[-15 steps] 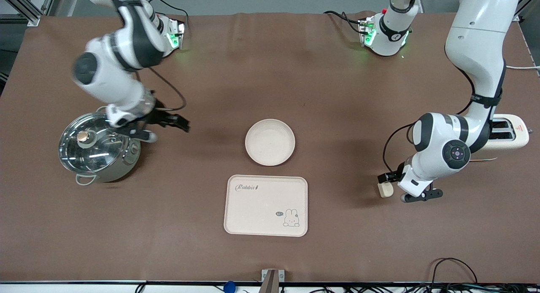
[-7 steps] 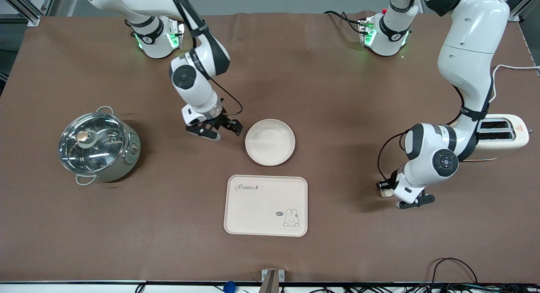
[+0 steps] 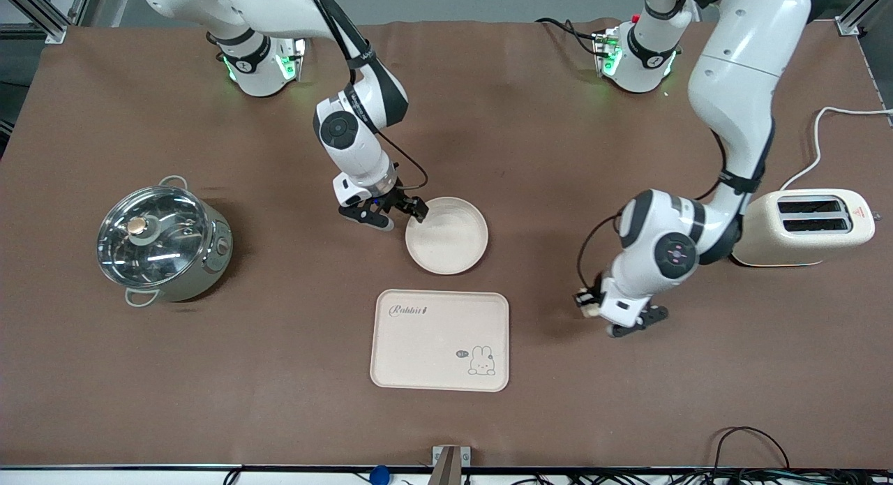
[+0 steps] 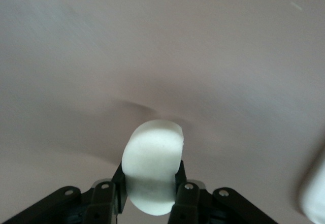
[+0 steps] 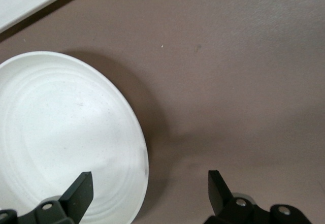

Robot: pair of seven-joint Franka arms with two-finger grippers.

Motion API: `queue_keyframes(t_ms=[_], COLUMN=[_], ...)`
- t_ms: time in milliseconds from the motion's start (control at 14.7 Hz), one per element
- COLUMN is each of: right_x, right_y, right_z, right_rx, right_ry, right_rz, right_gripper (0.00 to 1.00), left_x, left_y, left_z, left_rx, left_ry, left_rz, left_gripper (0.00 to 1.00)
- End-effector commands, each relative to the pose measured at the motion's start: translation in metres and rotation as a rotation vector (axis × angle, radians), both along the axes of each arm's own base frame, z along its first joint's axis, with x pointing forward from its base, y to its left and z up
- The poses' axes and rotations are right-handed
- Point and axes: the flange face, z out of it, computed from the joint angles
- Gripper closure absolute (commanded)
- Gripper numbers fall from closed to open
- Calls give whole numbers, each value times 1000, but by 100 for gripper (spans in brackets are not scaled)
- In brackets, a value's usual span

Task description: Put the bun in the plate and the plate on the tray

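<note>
I see the brown tabletop (image 3: 530,157) carrying, in descending size, a lidded steel pot (image 3: 162,242) toward the right arm's end, a cream toaster (image 3: 809,228) toward the left arm's end, the tray (image 3: 439,340) with its rabbit drawing, and the plate (image 3: 447,235), which sits on the tabletop just beside the tray and farther from the front camera than it, not on it. My right claw (image 3: 394,216) hangs at the plate's rim on the pot's side with its fingers (image 5: 78,192) spread wide, one over the dish and one over bare tabletop. My left claw (image 3: 594,305) is over bare tabletop between tray and toaster, pinching the bun (image 4: 152,165) between both fingers, clear of the plate.
</note>
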Motion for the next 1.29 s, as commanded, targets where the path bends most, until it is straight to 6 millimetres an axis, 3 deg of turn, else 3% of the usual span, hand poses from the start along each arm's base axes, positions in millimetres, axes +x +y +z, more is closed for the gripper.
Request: queue_keyframes(t_ms=[0, 408, 612, 816, 1020, 1088, 1224], right_x=[2, 3, 5, 6, 9, 9, 10], right_y=[4, 6, 6, 6, 5, 5, 4], right_z=[-1, -15, -16, -18, -16, -16, -16], right_rx=[10, -4, -4, -5, -2, -2, -1], right_ry=[-2, 5, 4, 4, 0, 0, -7], right_rz=[-17, -12, -15, -17, -20, -18, -18], right_gripper=[0, 0, 0, 0, 0, 0, 0], left_x=[-20, -71, -104, -122, -127, -128, -133], left_y=[-48, -160, -205, -230, -238, -239, -243], left_z=[19, 39, 26, 11, -7, -9, -13], left_rx=[-16, -104, -103, -121, -137, -137, -130], left_ry=[24, 86, 113, 116, 116, 119, 121], left_rz=[73, 208, 242, 256, 288, 291, 280], left_gripper=[61, 61, 61, 60, 58, 54, 32])
